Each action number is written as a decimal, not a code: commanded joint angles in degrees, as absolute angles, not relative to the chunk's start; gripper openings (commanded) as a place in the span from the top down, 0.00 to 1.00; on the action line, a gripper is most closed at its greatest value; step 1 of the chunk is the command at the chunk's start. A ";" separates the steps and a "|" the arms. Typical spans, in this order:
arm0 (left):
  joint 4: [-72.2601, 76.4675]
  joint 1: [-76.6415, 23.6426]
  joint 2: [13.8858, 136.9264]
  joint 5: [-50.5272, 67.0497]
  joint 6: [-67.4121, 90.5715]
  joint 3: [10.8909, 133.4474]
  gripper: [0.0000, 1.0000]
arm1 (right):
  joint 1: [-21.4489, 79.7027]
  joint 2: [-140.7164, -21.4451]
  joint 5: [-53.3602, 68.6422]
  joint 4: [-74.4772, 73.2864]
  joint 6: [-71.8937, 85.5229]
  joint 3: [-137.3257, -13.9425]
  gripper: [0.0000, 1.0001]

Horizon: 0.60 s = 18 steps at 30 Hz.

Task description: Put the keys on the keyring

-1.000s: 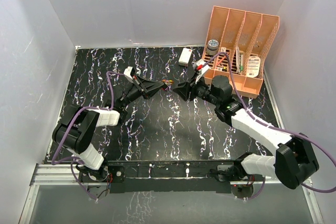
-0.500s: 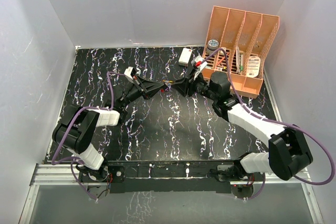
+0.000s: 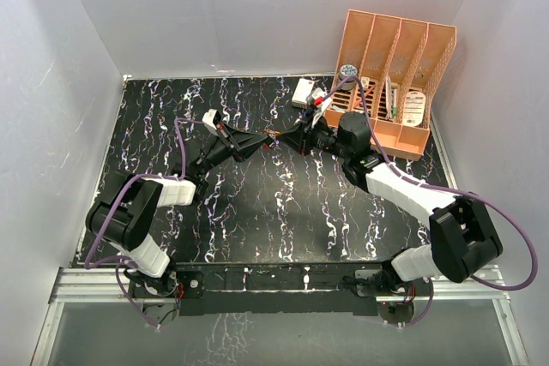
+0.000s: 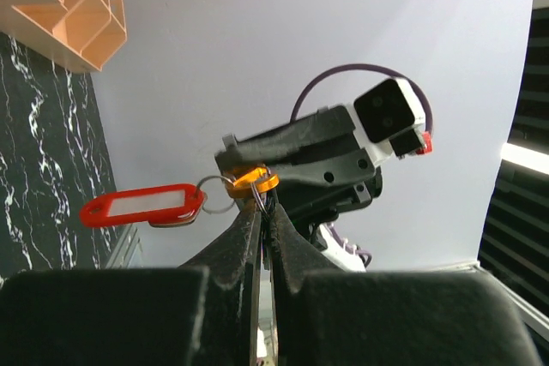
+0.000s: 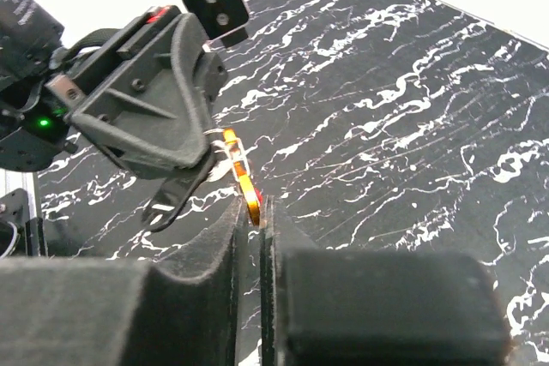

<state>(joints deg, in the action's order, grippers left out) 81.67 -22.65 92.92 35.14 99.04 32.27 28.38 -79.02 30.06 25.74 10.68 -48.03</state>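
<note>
Left pincer [image 4: 264, 206], right pincer [image 5: 257, 208] — both clamped on one keyring [image 5: 247, 183]; one red tag [image 4: 141, 205] dangling.

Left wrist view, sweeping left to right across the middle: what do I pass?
red tag → small silver ring → orange ring → white camera on the other arm

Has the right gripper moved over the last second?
Yes. In the top view, the right gripper moved up the frame, nearer the white box.
</note>
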 commanded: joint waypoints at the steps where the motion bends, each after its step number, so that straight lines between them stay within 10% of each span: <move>1: 96.85 -22.46 92.65 35.86 101.19 33.38 1.00 | 28.04 -78.49 30.86 30.06 10.63 -51.04 0.99; 11: 98.49 -22.41 95.38 35.41 102.44 32.70 1.00 | 28.04 -76.66 30.10 28.82 9.99 -50.71 1.00; 18: 98.45 -22.26 96.14 35.40 102.73 32.55 0.41 | 28.02 -75.91 25.26 18.81 7.67 -53.99 1.00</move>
